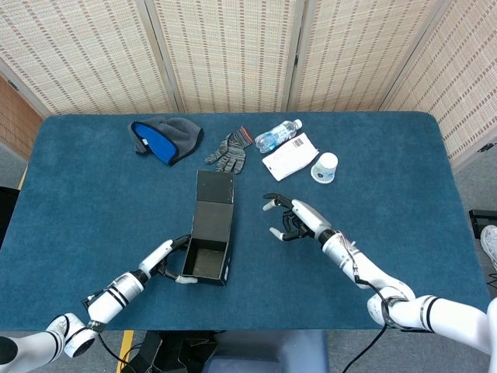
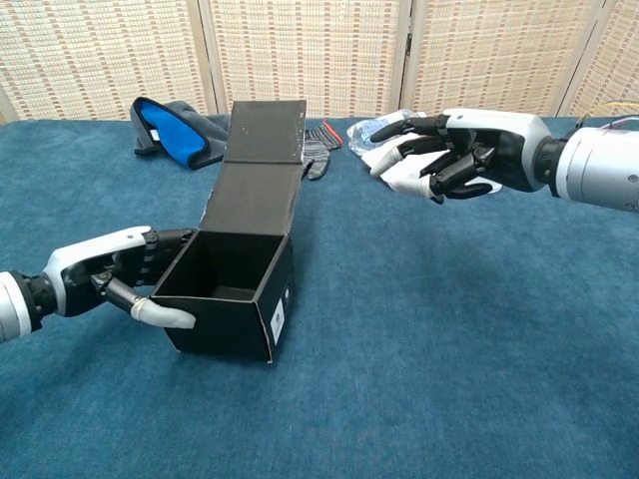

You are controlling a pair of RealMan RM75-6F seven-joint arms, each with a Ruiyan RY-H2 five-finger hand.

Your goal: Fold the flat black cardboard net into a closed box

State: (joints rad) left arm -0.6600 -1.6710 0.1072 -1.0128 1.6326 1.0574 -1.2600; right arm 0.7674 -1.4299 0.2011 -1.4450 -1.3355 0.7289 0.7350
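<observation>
Blue table (image 1: 404, 202) before woven screens (image 1: 233, 54), box (image 1: 208, 247) sitting at the near middle, lid up.
I'm holding the box's left side with my left hand (image 2: 115, 279), thumb on the front wall, fingers (image 2: 160, 249) outside along the left wall; my right hand (image 2: 454, 150) is hovering apart from it, fingers loosely spread, holding nothing.

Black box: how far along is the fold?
Done: the black box is already erected, its four walls upright on the table.
In hand: the left hand grips the box's left side, steadying it. The right hand hangs in the air beside the lid, holding nothing, fingers partly curled.
Left: the lid stands open behind the empty cavity; it has to be folded down and tucked.
</observation>
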